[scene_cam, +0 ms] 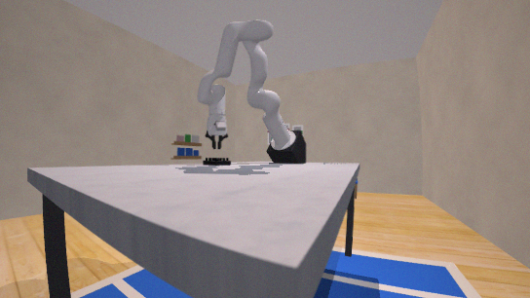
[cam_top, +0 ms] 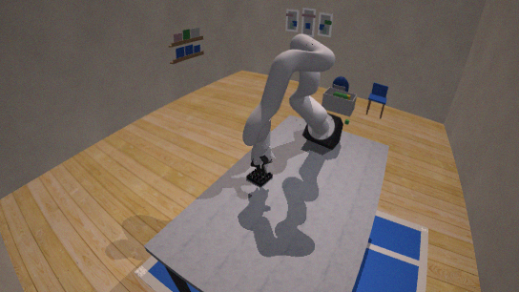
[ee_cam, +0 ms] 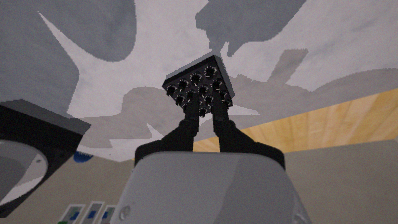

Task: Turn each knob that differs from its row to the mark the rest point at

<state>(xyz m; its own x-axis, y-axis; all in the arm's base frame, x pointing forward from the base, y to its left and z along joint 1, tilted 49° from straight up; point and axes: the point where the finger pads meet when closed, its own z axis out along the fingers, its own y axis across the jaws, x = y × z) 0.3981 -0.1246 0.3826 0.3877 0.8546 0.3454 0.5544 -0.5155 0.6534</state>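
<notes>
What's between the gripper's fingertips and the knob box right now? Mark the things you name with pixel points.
Nothing but air: in the exterior view the gripper (cam_top: 260,167) (scene_cam: 217,147) (ee_cam: 206,101) hangs above the knob box (cam_top: 259,178) (scene_cam: 216,163) (ee_cam: 192,86), a bare gap between.

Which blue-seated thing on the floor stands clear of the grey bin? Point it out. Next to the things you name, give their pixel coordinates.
The blue chair (cam_top: 380,90) to the bin's right; the other blue seat is behind the bin (cam_top: 338,105).

playroom-like room, plank floor (cam_top: 95,157) (scene_cam: 395,214), blue mat (cam_top: 398,239) (scene_cam: 404,273), small blue chair (cam_top: 379,92), bin of colourful things (cam_top: 340,105), wall shelves (cam_top: 187,42) (scene_cam: 187,144), framed pictures (cam_top: 309,21) (ee_cam: 91,214), plain walls
</notes>
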